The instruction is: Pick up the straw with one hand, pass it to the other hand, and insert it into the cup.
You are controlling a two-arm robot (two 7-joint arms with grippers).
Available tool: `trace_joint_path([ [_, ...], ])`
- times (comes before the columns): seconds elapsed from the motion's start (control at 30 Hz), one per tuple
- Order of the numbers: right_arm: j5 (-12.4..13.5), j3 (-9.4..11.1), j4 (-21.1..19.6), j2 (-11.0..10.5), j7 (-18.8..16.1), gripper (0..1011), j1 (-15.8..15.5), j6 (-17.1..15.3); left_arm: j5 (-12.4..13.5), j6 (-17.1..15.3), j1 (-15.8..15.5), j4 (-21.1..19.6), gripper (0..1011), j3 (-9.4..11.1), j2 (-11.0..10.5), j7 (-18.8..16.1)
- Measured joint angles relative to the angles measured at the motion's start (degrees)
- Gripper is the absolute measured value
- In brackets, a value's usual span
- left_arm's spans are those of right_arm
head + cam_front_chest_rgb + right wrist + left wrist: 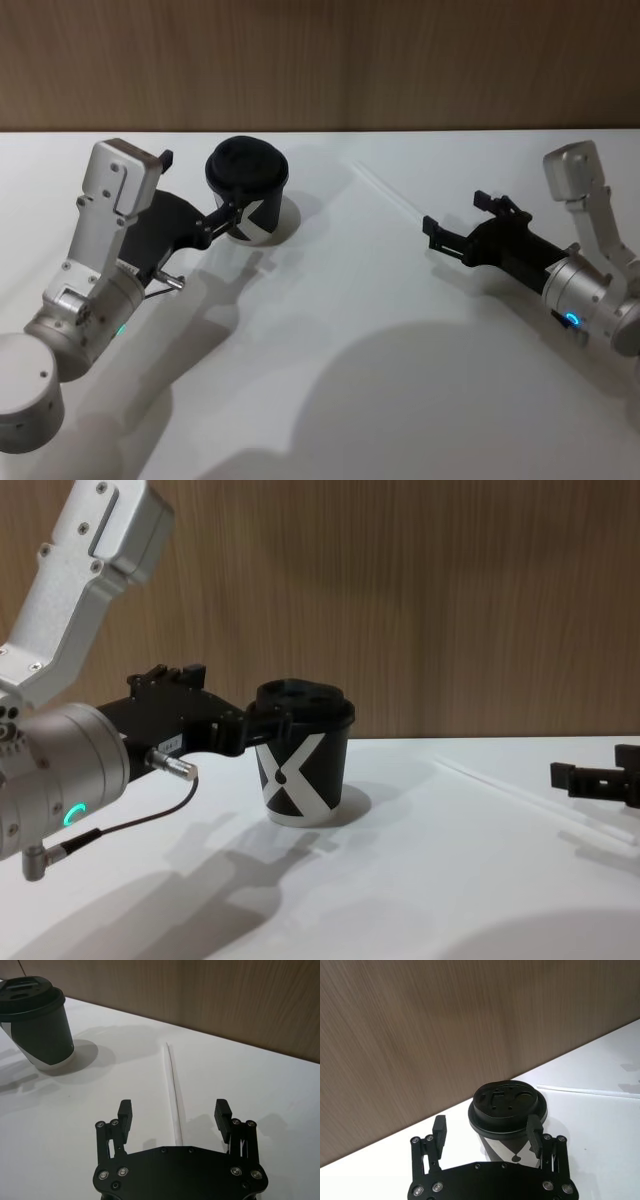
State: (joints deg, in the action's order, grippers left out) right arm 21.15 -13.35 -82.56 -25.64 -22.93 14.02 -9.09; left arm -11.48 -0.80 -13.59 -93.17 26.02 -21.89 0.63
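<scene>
i see a white table [350,350] under a wood-panel wall [400,60]. the straw [171,1075] lies flat on it, its near end between the spread fingers of my right gripper [173,1110]. the left gripper [487,1131], also spread, flanks the cup [248,185], which stands upright near the wall.

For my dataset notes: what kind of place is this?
Likely a lab test bench: a plain white table against a wood-panel wall, with a lidded cup and a straw laid out.
</scene>
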Motion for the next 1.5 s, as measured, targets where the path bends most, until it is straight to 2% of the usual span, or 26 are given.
trace_joint_path([
  [0.77, -0.2, -2.1, 4.3, -0.1, -0.5, 1001, 2.2, 0.8, 0.0, 0.0, 0.0, 0.0, 1003, 0.0, 0.0, 0.0],
  [1.5, 0.3, -3.6, 5.4, -0.7, -1.0, 1001, 2.7, 0.5, 0.0, 0.0, 0.0, 0.0, 1003, 0.0, 0.0, 0.0],
])
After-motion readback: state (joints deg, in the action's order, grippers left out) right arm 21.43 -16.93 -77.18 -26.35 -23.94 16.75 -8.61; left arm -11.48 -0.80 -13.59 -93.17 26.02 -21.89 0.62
